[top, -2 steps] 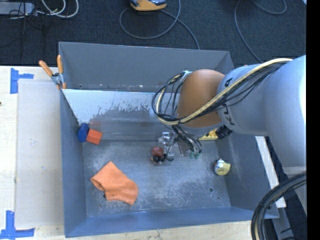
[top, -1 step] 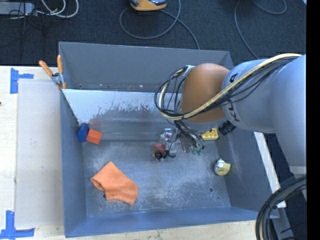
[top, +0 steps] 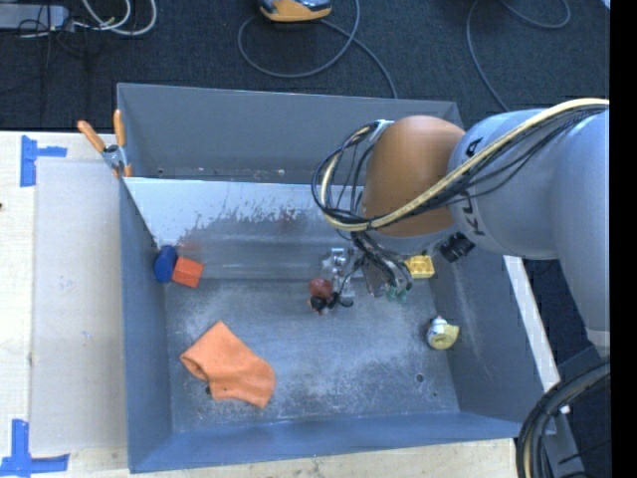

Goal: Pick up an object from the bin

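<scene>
Gripper [top: 338,283] just beside small dark-red thing [top: 320,292], contact between them unclear

Alt text: one camera is looking down into a grey metal bin [top: 289,142] from above and slightly to one side.

The camera is sitting high over the bin, near enough that the bin is filling most of the frame, with its left, near and far rims falling inside the picture. It is tilting toward the far edge, so the far wall's inner face is showing broad and the near wall's is showing as a narrow band. Beyond the far rim, a strip of dark floor [top: 199,38] is running across the top. The robot arm [top: 537,187] is reaching in from the right and is covering the bin's far right corner.
</scene>
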`<act>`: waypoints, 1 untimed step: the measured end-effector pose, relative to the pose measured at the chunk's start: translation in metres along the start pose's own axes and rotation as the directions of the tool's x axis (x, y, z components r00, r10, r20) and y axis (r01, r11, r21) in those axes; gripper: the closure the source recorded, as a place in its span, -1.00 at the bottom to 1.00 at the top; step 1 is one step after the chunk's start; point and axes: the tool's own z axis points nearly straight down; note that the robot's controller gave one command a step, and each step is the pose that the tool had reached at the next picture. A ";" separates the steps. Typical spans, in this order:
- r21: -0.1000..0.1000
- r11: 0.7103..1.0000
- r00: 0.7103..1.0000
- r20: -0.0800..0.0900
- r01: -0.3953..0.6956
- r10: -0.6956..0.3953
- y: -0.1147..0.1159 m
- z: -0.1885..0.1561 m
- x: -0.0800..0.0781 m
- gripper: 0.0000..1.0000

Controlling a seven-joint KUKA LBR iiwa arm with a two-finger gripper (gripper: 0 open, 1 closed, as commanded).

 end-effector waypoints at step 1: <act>0.000 1.000 1.000 -0.001 0.000 0.000 0.000 -0.011 0.000 1.00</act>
